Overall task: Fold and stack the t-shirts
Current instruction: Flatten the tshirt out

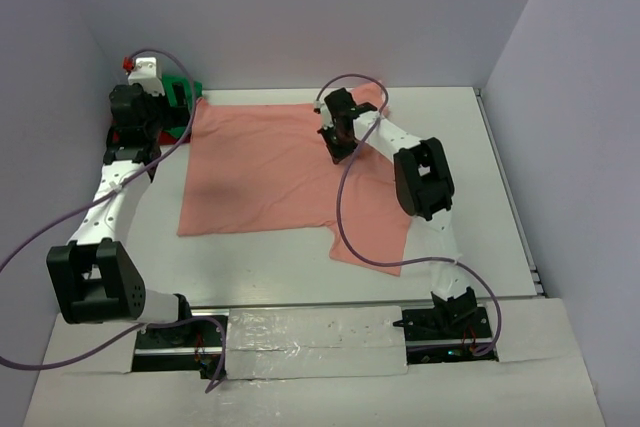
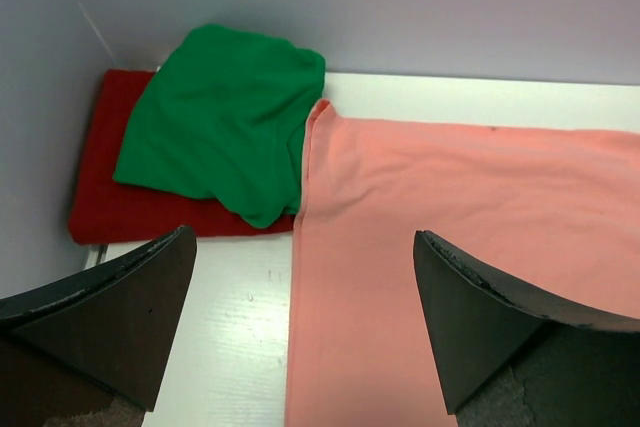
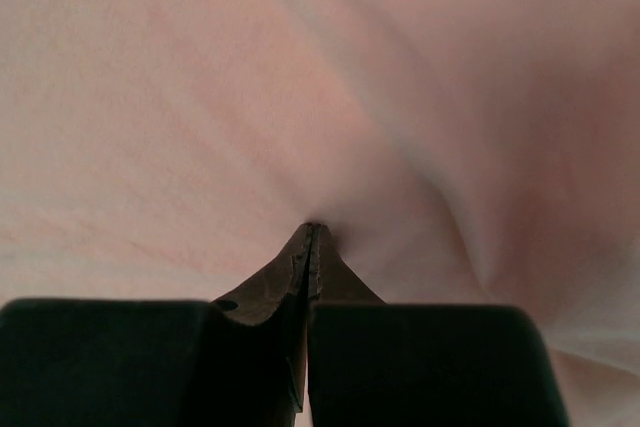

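The salmon-pink t-shirt [image 1: 260, 172] lies spread on the white table, with one part reaching toward the near right. My right gripper [image 1: 338, 152] is shut with its tips [image 3: 313, 227] on a pinch of this shirt [image 3: 200, 97] near its far middle, and creases run out from the tips. My left gripper [image 1: 150, 137] is open and empty, hovering over the shirt's left edge [image 2: 450, 197] and bare table [image 2: 302, 237]. The green t-shirt [image 2: 220, 122] lies bunched on the folded red t-shirt [image 2: 100, 197] in the far left corner, touching the pink shirt's corner.
Grey walls close the table [image 1: 470, 147] on the far, left and right sides. The green shirt [image 1: 185, 92] shows partly behind my left arm in the top view. A strip of taped foil [image 1: 310, 337] runs between the arm bases at the near edge.
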`<action>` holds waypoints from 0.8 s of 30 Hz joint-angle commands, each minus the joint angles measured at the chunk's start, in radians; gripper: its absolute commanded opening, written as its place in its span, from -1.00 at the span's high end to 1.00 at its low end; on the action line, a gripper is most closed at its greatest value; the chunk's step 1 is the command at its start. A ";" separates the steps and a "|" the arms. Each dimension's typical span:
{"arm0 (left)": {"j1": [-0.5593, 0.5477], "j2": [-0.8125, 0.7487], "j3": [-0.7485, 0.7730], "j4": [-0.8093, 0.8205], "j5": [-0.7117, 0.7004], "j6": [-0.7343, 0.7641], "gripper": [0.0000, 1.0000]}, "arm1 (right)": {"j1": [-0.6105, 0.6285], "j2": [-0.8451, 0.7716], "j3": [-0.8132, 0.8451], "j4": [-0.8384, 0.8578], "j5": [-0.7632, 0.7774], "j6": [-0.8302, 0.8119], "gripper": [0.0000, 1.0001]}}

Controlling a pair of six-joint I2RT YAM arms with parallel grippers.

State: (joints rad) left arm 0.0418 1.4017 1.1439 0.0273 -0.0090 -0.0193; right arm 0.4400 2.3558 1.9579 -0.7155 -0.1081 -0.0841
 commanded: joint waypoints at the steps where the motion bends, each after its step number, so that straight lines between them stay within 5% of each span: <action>1: 0.015 -0.046 0.033 -0.067 0.044 -0.013 -0.99 | -0.046 -0.010 -0.082 -0.145 0.071 0.020 1.00; 14: 0.018 -0.072 0.059 -0.119 0.070 -0.011 -0.98 | -0.090 -0.223 -0.405 -0.177 -0.039 -0.023 1.00; 24: 0.020 -0.069 -0.012 -0.037 0.112 -0.024 -0.99 | -0.075 -0.283 -0.435 -0.092 -0.111 -0.063 1.00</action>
State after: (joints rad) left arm 0.0555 1.3643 1.1500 -0.0784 0.0643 -0.0238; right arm 0.3511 2.0975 1.5497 -0.7940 -0.1703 -0.1101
